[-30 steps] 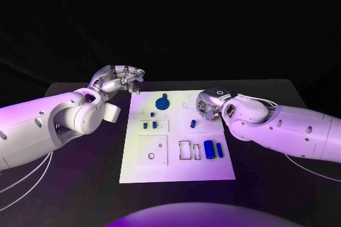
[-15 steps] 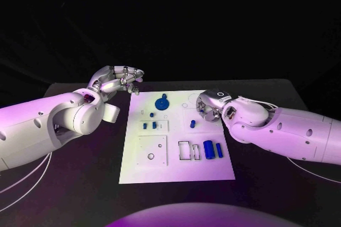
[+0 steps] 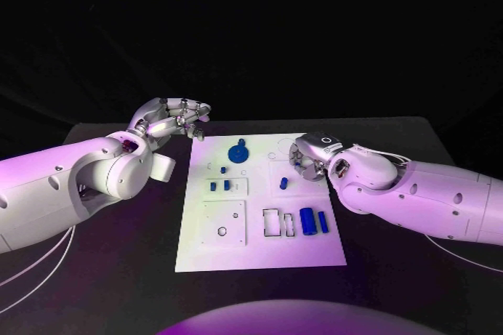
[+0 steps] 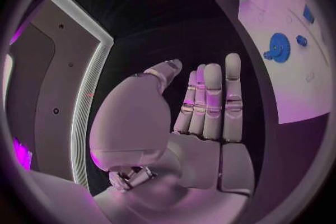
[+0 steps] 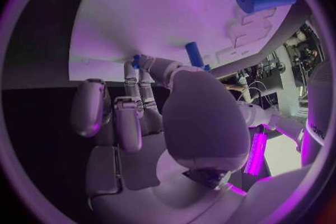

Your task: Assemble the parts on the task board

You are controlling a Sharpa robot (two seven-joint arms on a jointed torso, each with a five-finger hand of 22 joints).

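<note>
On black table (image 3: 126, 277), white task board (image 3: 262, 251), small blue parts (image 3: 311, 220)

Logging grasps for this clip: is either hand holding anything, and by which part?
Left hand holds nothing. Right hand pinches a small blue part at its fingertips; which end cannot be told.

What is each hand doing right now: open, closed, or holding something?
Left hand: part open, fingers bent, holding nothing, beside the task board.
Right hand: over the board, fingertips at a small blue part; grip cannot be told.
</note>
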